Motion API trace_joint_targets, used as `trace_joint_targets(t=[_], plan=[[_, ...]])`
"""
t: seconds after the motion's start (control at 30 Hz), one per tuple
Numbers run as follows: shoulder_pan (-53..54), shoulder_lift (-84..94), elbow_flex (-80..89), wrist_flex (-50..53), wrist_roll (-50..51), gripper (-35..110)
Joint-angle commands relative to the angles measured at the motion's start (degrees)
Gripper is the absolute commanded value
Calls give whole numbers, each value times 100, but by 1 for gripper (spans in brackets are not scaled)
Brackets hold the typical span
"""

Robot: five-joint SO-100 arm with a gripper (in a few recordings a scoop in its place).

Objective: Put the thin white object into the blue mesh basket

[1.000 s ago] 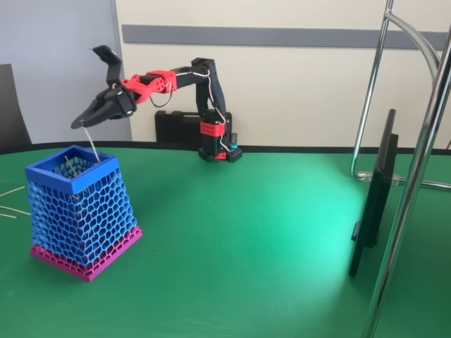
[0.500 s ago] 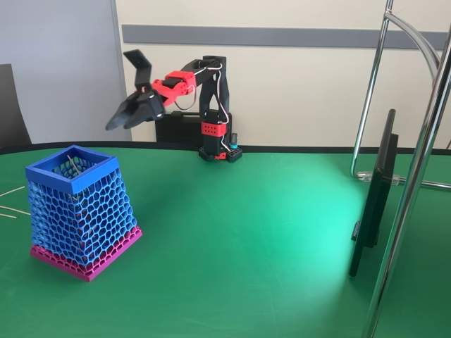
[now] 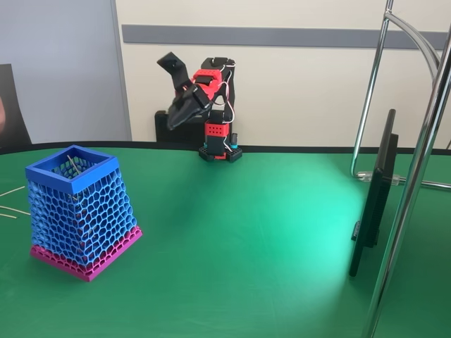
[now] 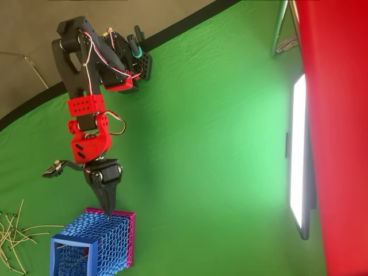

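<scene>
One white strand [image 3: 71, 163] in basket [image 3: 79, 215]; tool [image 3: 174, 91] shut, apart.

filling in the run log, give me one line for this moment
end effector: open, empty | thin white object: inside blue mesh basket | spare strands: on table beside basket

so there's one blue mesh basket [image 3: 79, 211], one red-and-black arm [image 3: 211, 105], one dark monitor [image 3: 375, 197], and a loose bunch of pale strands [image 4: 14, 236], too tangled to count.
</scene>
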Motion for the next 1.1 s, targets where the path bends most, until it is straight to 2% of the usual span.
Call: trace_joint_targets(t=[0.0, 0.5, 0.6, 0.83, 0.97, 1.07], plan=[[-141, 694, 527, -88, 422, 1], [-519, 4289, 4395, -26, 2487, 0], [-519, 4799, 4263, 1415, 3129, 0], [-976, 6126, 4395, 3806, 3771, 1], [-1072, 6574, 4395, 4641, 4122, 1], [-1028, 6583, 4395, 4720, 4359, 1]])
